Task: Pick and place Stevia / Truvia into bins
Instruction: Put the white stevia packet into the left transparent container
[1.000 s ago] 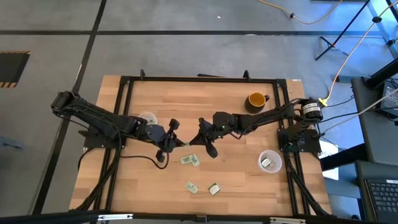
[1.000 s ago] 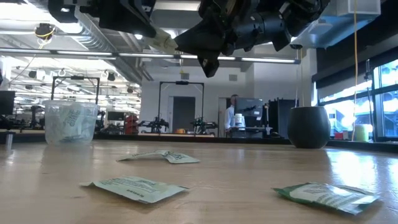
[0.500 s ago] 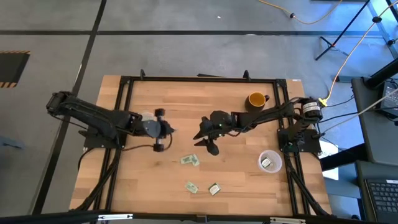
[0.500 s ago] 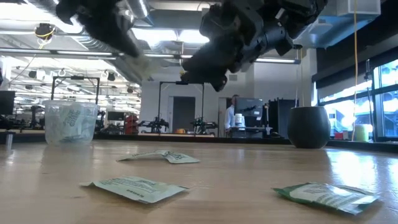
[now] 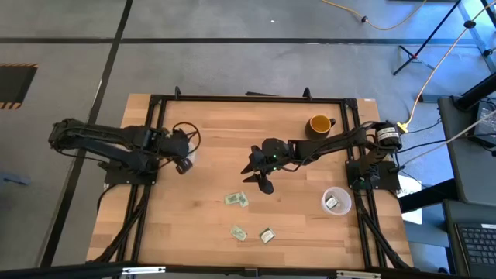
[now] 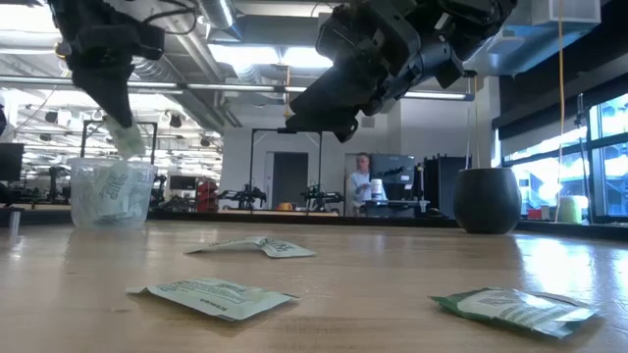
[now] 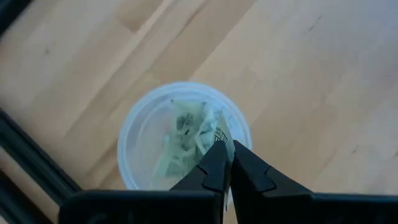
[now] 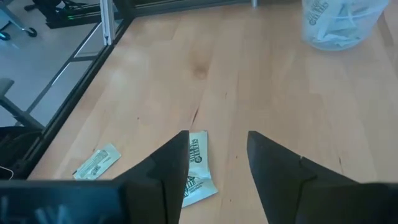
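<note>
My left gripper [image 5: 183, 160] is shut on one pale green and white packet [image 6: 128, 143] just above the left clear cup [image 6: 112, 193], which holds several packets [image 7: 186, 134]. My right gripper [image 5: 260, 176] is open and empty above the table's middle, over a pair of packets [image 5: 236, 199] lying flat on the wood; one of them [image 8: 196, 167] shows between its fingers in the right wrist view. Two more packets [image 5: 239, 232] [image 5: 267, 235] lie flat nearer the front edge. The right clear cup [image 5: 336, 201] stands at the right with packets inside. My left gripper pinches the packet between its two fingertips [image 7: 217, 163] by its upper end [image 7: 221, 138]. The fingers slant downward from above. The packet hangs below them, lifted clear, with its lower end at the cup's rim [image 6: 126, 159].
A dark mug, yellow-orange inside [image 5: 319, 124], stands at the far right of the table. Black frame rails [image 5: 155, 124] run along the table's left, right and far sides. Bare wood lies between the two cups. A person [image 6: 361, 186] stands in the room behind.
My left gripper has gone from the table's middle toward the left edge with the packet and now stands over the left cup, pointing down. My right gripper has tipped a little and stayed above the middle.
</note>
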Controlling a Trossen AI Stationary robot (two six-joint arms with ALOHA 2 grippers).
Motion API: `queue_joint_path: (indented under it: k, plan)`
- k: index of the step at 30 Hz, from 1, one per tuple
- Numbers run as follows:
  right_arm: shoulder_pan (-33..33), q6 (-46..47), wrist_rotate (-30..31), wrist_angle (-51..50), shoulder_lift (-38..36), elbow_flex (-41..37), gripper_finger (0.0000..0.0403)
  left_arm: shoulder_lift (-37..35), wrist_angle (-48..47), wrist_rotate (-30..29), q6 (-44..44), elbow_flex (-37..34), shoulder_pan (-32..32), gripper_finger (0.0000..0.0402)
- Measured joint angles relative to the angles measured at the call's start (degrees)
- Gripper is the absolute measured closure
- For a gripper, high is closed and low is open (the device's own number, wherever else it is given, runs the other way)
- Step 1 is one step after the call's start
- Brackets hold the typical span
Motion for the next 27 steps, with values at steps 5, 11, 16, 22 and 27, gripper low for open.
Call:
queue_joint_path:
  k: [5, 11, 16, 22, 27]
  plan:
    - [0.0, 0.0, 0.0, 0.0, 0.0, 0.0, 0.0238, 0.0, -0.8, 3.9, 0.4, 0.0, 1.8, 0.0391]
    - [0.0, -0.1, 0.0, -0.1, 0.0, 0.0, 0.0238, 0.2, -3.0, 5.6, -1.7, 0.0, 4.5, 0.0394]
    - [0.0, -0.1, 0.0, -0.1, 0.0, 0.0, 0.0238, 1.9, -3.8, -0.5, 1.4, 0.0, 6.0, 0.0392]
    - [0.0, -0.1, 0.0, -0.1, 0.0, 0.0, 0.0238, 6.0, -3.8, -1.1, 4.6, 0.0, 7.1, 0.0394]
    - [0.0, -0.4, 0.0, -0.1, 0.0, 0.0, 0.0238, 9.8, -3.8, -1.1, 6.8, 0.0, 7.3, 0.0389]
